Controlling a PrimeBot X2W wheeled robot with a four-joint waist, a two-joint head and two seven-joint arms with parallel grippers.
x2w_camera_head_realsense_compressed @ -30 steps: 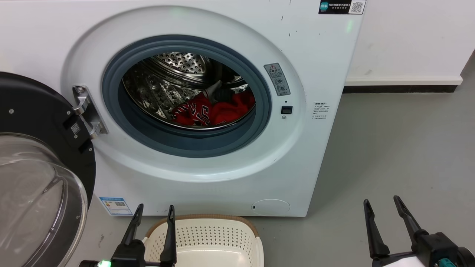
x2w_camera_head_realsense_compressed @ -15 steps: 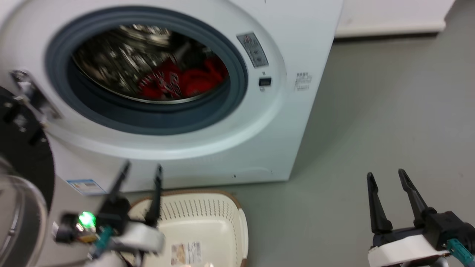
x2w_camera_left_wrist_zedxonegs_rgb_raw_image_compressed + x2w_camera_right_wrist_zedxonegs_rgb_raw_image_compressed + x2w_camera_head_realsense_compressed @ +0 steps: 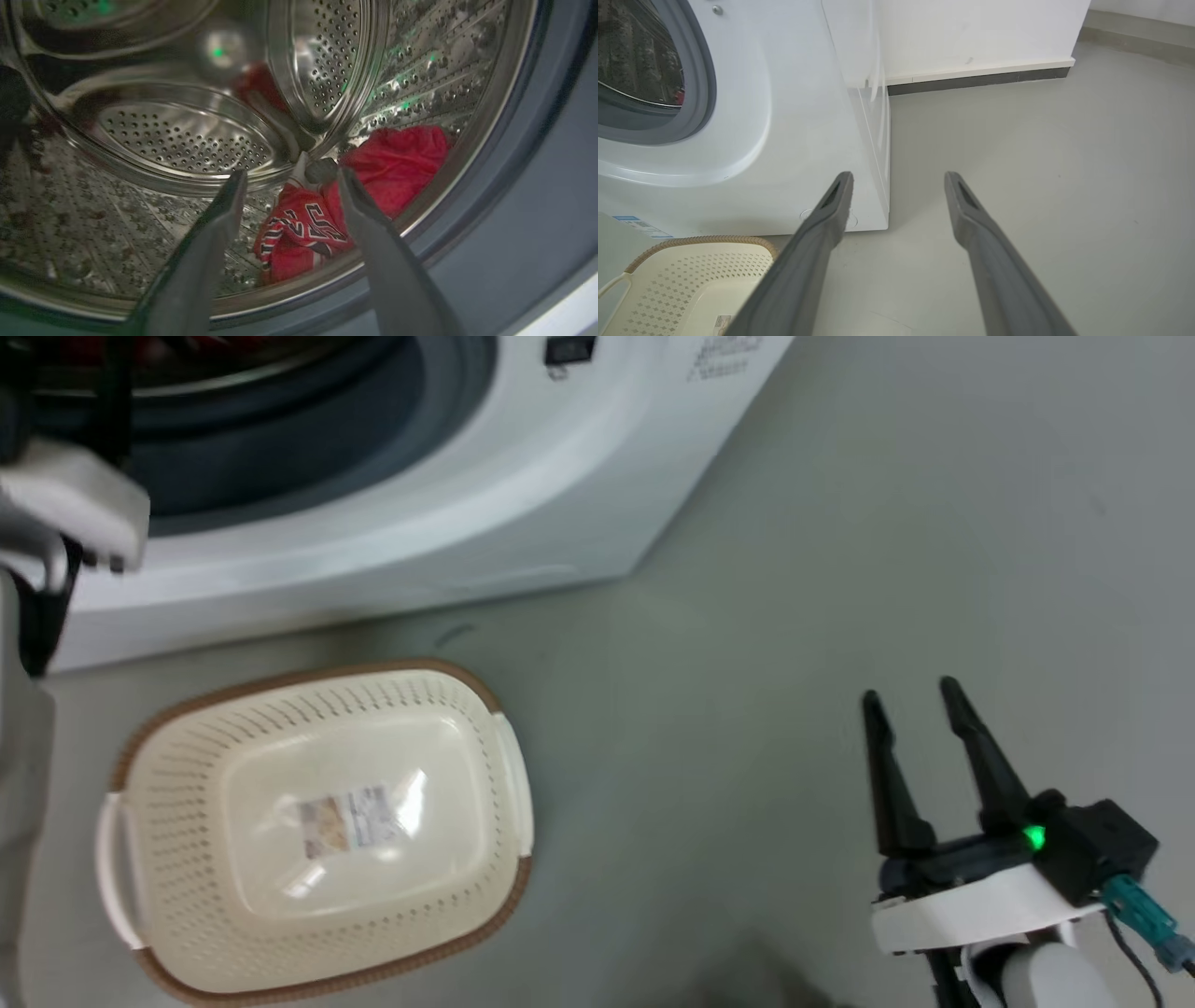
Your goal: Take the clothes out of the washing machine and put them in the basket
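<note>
— How many of each?
— Two red garments lie in the washing machine's [image 3: 448,523] drum [image 3: 177,140]: a lettered jersey [image 3: 303,224] and plain red cloth [image 3: 397,158] touching it behind. One cream basket [image 3: 280,683] stands just before the machine. Both grippers are spread, holding nothing: the left gripper [image 3: 290,173] faces into the drum, and the right gripper [image 3: 899,175] is near the machine's front corner.
— What has changed?
— The head camera has dipped. The left gripper has moved from the basket to the machine's door ring [image 3: 401,411].
</note>
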